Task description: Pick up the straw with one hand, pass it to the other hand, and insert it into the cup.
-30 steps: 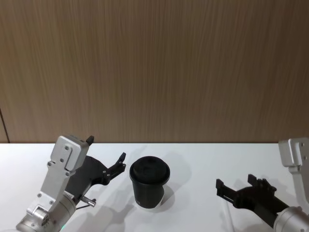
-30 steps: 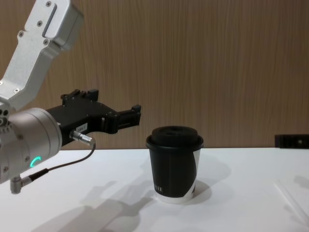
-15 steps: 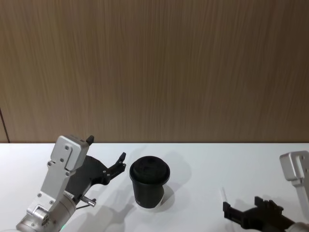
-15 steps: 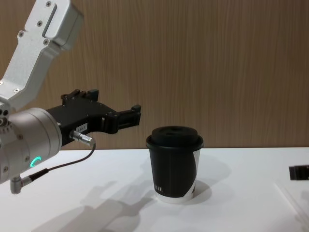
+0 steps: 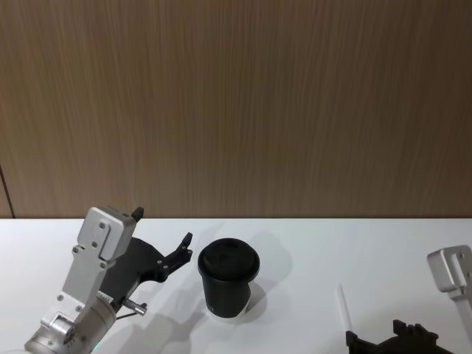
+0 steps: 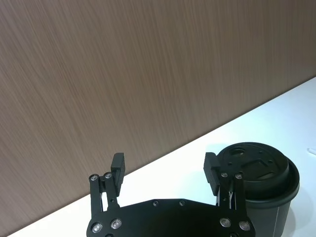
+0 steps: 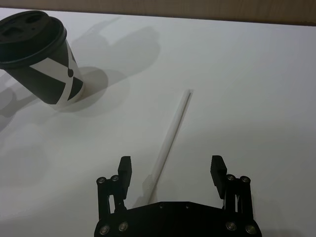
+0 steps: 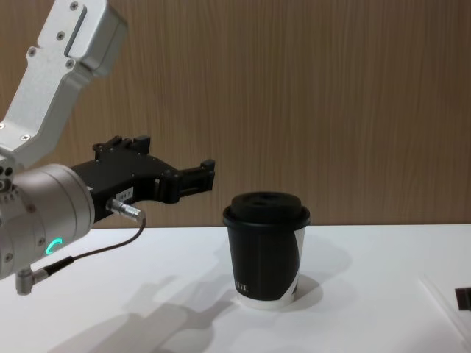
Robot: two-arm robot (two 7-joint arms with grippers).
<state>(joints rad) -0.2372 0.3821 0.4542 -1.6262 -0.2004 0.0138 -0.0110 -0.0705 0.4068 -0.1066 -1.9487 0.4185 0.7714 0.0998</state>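
Covering near end of straw (image 7: 174, 129), right end effector (image 7: 170, 168) spread wide, left end effector (image 6: 165, 165) spread beside cup (image 6: 264, 173)

Rear wall (image 5: 236, 103) — brown wood-grain panelling, vertical grain, seam at far left. White counter (image 5: 354, 243) meets it — matte, softly shadowed.

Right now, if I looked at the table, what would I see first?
Probably the black lidded cup, standing upright in the middle of the white table. Beside it the left claw hangs open and empty, raised to about the height of the lid. On the cup's other side a thin white straw lies flat, with the open right claw over one end of it.
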